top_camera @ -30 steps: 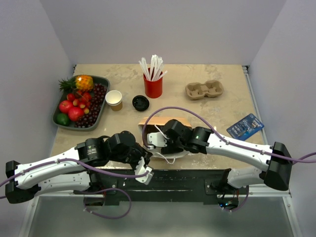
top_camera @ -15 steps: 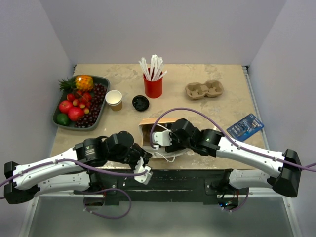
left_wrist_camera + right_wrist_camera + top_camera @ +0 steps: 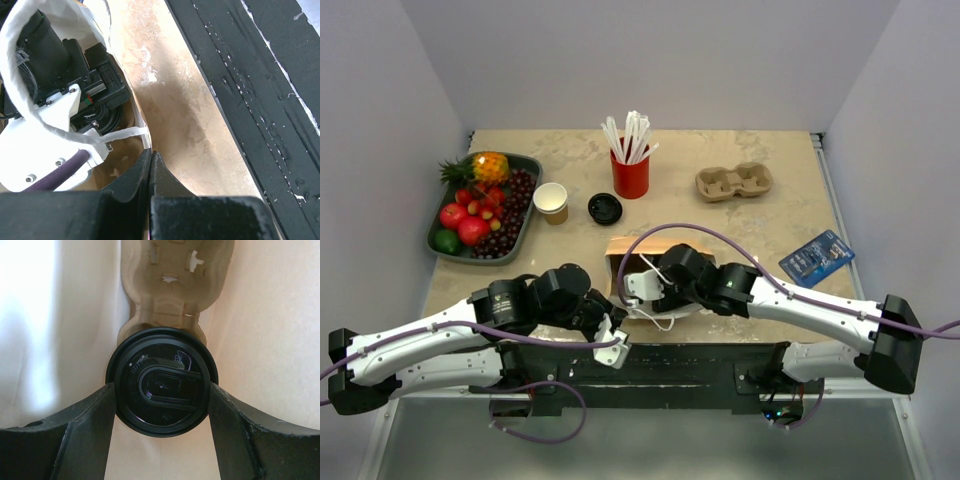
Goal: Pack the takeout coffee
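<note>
The takeout coffee (image 3: 161,380) sits inside the paper bag (image 3: 655,245), low in the centre of the top view, where the right arm's wrist hides it. In the right wrist view its round black lid fills the middle of the frame, with the cup resting in a pulp cup carrier (image 3: 165,290) that runs toward the top edge, pale bag walls on either side. The right gripper (image 3: 161,390) is clamped on the coffee, one dark finger pressed to each side of the lid. The left gripper (image 3: 151,160), at the bottom centre of its own view, has its jaws pinched together on the bag's white rim at the near edge of the table (image 3: 770,220). Along the upper part of the top view stand a tray of fruit (image 3: 525,165), a lidless tan cup (image 3: 551,203), a loose black lid (image 3: 605,208), a red cup of straws (image 3: 631,178) and a second carrier (image 3: 734,181); a blue packet (image 3: 817,256) lies at right.
</note>
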